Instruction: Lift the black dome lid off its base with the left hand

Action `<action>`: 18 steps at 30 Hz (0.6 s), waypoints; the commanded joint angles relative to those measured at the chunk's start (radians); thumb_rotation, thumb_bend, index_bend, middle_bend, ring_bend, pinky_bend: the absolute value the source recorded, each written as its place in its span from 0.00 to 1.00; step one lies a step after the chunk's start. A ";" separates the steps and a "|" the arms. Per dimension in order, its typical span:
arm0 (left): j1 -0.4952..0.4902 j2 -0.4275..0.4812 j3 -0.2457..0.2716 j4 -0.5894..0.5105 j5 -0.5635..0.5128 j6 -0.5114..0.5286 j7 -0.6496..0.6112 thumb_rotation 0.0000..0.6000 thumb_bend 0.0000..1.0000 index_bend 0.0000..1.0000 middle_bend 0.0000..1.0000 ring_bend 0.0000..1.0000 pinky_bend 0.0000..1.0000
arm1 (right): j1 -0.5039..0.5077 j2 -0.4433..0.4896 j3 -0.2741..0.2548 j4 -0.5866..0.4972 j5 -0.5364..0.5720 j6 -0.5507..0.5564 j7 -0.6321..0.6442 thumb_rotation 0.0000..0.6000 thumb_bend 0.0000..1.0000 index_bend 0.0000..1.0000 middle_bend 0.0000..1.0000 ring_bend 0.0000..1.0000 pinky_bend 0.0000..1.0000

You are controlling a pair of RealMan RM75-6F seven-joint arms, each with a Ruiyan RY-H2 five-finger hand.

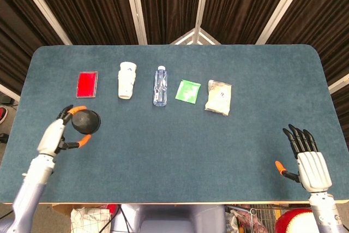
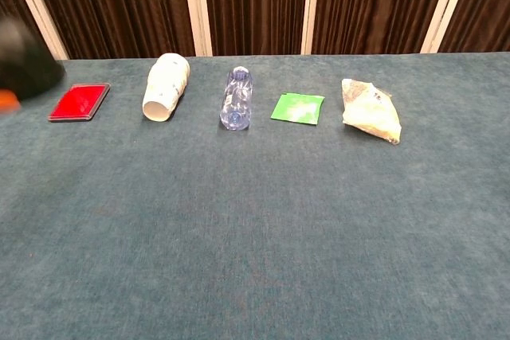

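1. Dark curtains back a blue-felt table [image 1: 180,151]; the black dome lid [image 1: 85,121] hangs above its left front, no base visible beneath
2. The left hand [image 1: 57,135] grasps the lid between orange-tipped fingers [image 1: 79,109], a shallow rim hold that could slip
3. Dropped, it might roll toward the red card [image 1: 87,84] or paper cup [image 1: 126,79]
4. The right hand [image 1: 310,162] rests released, fingers spread, well apart
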 commanded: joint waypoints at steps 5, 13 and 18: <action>-0.050 -0.175 0.002 0.126 -0.017 0.019 0.062 1.00 0.53 0.21 0.30 0.00 0.00 | 0.009 -0.004 0.005 0.006 0.004 -0.014 0.004 1.00 0.29 0.07 0.02 0.07 0.01; -0.070 -0.301 -0.012 0.325 -0.044 0.010 0.010 1.00 0.53 0.22 0.30 0.00 0.00 | 0.010 -0.005 0.004 0.004 0.005 -0.018 0.000 1.00 0.29 0.07 0.02 0.07 0.01; -0.084 -0.347 -0.005 0.395 -0.036 -0.008 -0.003 1.00 0.53 0.23 0.29 0.00 0.00 | 0.014 -0.012 0.004 0.015 0.013 -0.030 -0.001 1.00 0.29 0.07 0.02 0.07 0.01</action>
